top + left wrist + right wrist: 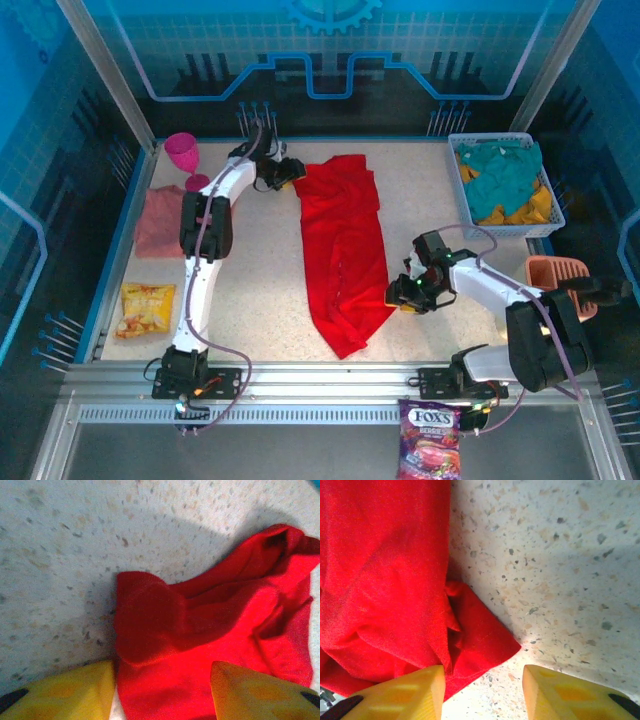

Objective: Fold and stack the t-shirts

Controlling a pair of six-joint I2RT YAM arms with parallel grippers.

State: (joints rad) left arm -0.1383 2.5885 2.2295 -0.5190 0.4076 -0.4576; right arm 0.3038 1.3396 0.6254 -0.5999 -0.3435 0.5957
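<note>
The bright red t-shirt [342,250] lies as a long, rumpled strip down the middle of the table. My left gripper [289,172] is at its far left corner. In the left wrist view that gripper [161,675] stands open, its yellow fingers [75,692] straddling a bunched red fold [165,630]. My right gripper [401,293] is at the shirt's right edge, low to the table. In the right wrist view this gripper [482,677] is open, a red corner [485,642] lying just ahead of its left finger. The salmon-pink t-shirt [160,220] sits folded at the left.
A white basket [555,215] with teal and yellow clothes stands at the back right. A pink goblet [183,155] is at the back left, a yellow snack bag [147,308] front left, a salmon plastic holder [555,272] at the right, and a candy bag [430,448] beyond the front rail.
</note>
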